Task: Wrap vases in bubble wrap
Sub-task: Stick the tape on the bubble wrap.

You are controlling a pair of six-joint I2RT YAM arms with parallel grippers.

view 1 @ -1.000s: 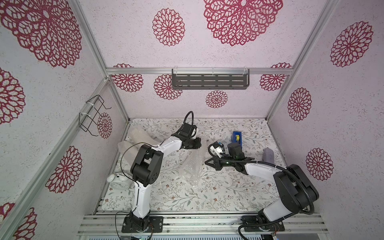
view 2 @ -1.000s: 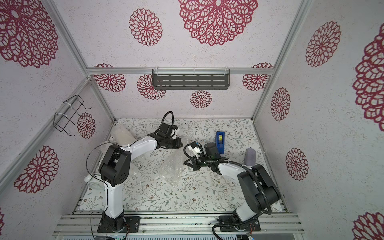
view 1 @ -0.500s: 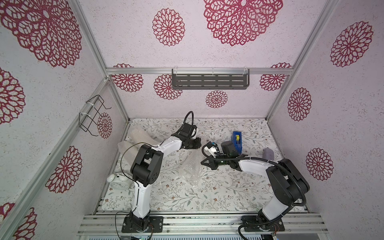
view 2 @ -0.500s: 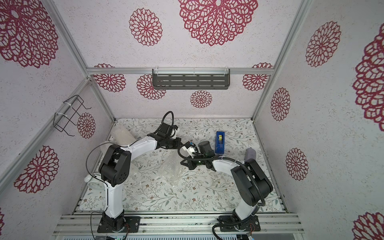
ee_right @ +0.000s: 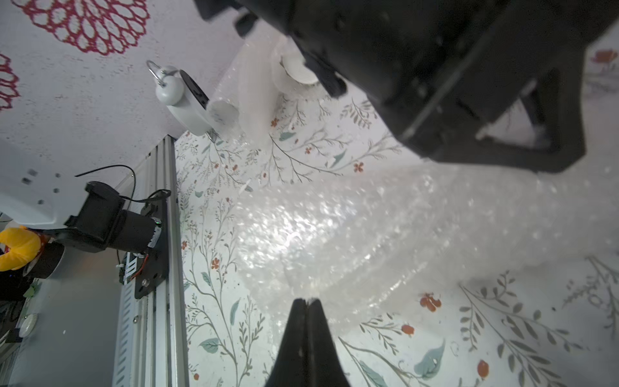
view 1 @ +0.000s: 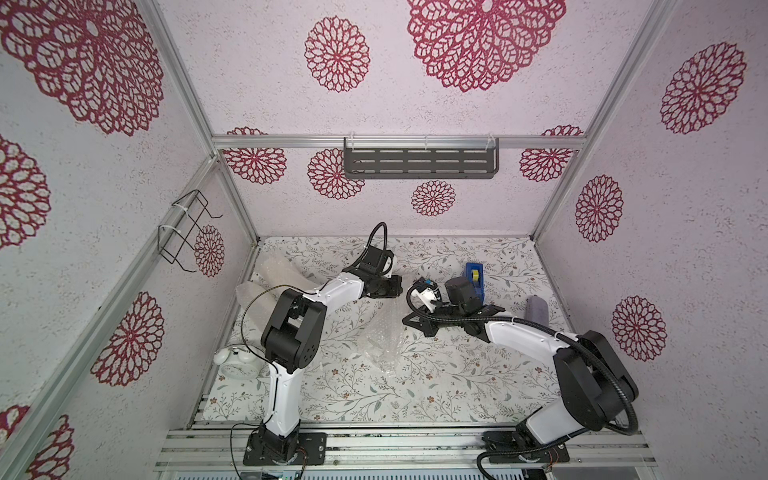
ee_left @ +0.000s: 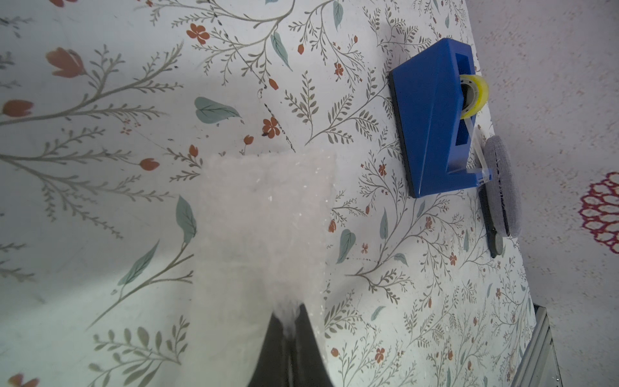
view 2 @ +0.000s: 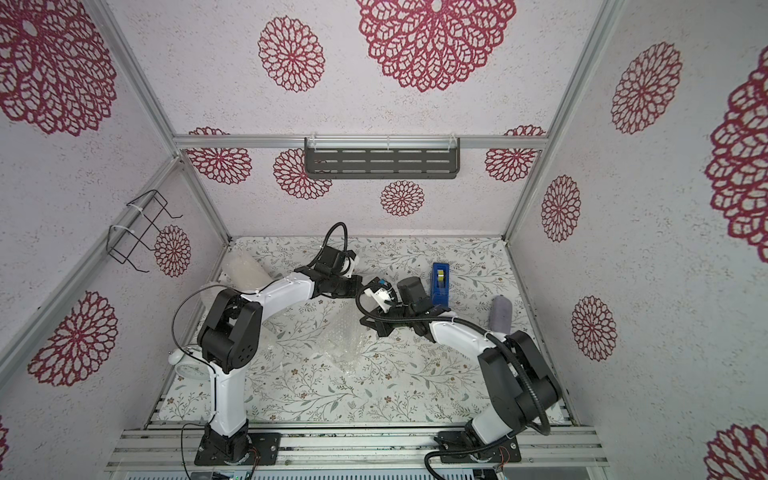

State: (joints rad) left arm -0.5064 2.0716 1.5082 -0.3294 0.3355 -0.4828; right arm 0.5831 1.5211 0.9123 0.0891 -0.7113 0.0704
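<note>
- The room is closed by pale walls [view 1: 415, 83] printed with red flowers. A dark shelf [view 1: 419, 158] is fixed on the back wall and a wire basket [view 1: 187, 232] on the left one.
- The surface [view 1: 436, 374] is covered with a leaf and flower print.
- The bubble wrap [view 1: 382, 336] lies in the middle of the surface, between the two arms, and its far part is raised. No vase is inside.
- Two vases [view 1: 274, 272], already covered in wrap, are laid in the far left corner, well apart from the sheet.
- A blue tape dispenser [view 1: 473, 278] stands just beside the right wrist, and a white alarm clock [view 1: 235, 363] sits at the left edge.
- The left claw [ee_left: 290, 310] is closed on a strip of the wrap. The right claw [ee_right: 306, 301] is closed too, but it is empty, held above the sheet.
- The step is judged to be the spreading of the sheet. Both edges should be drawn apart evenly and low, without a jerk, because thin film slips or tears easily, and the wrists are very near each other.
</note>
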